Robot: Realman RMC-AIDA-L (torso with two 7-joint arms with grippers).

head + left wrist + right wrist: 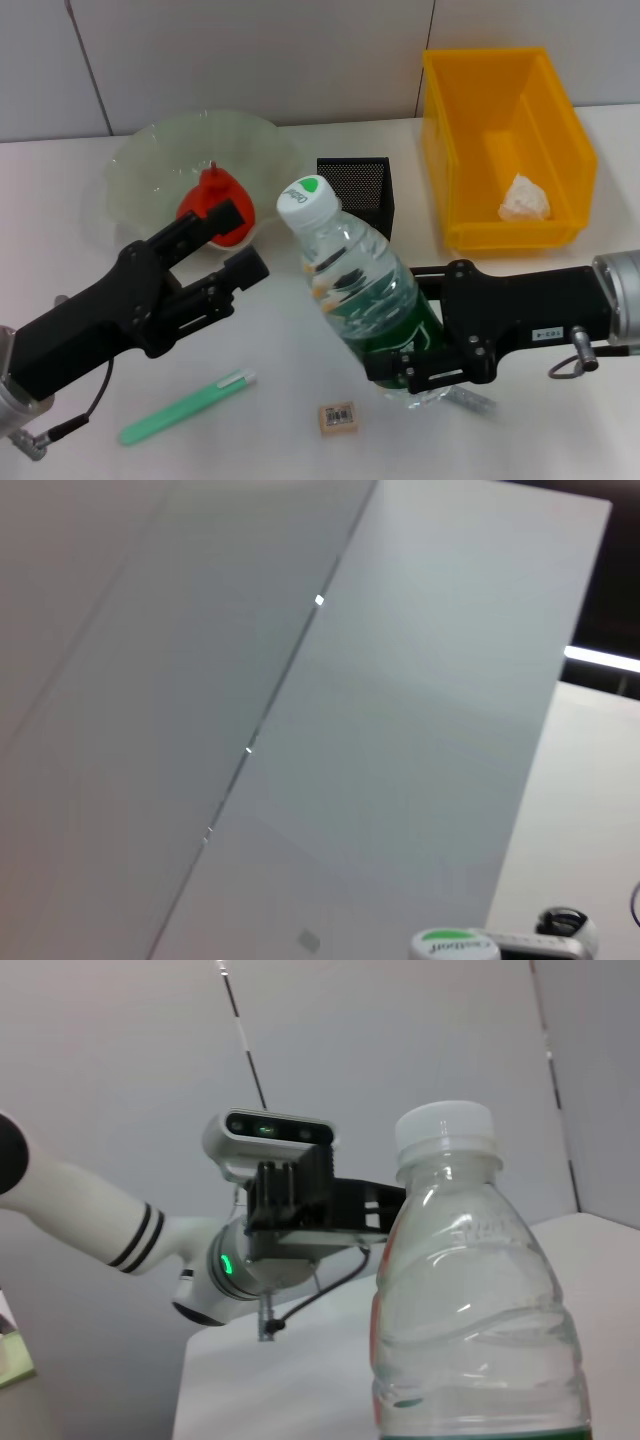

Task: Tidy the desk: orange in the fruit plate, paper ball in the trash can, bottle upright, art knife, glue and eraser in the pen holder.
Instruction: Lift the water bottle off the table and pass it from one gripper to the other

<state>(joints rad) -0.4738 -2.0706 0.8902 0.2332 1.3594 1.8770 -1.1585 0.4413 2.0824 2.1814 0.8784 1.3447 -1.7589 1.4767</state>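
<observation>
My right gripper (402,325) is shut on the lower part of the clear bottle (355,285). The bottle leans with its white cap toward the far left, and its base is off the table. It stands in the right part of the right wrist view (470,1290). Its cap shows in the left wrist view (455,944). My left gripper (232,248) is open and empty, just in front of the orange (205,203), which lies in the fruit plate (150,160). The paper ball (524,198) lies in the yellow trash can (470,120). The eraser (338,418) lies near the front edge. The black pen holder (360,185) stands behind the bottle.
A green pen-shaped tool (185,408) lies at the front left. A small silvery item (470,400) lies under my right gripper. The left arm's wrist and camera show beyond the bottle in the right wrist view (285,1220). A wall stands behind the table.
</observation>
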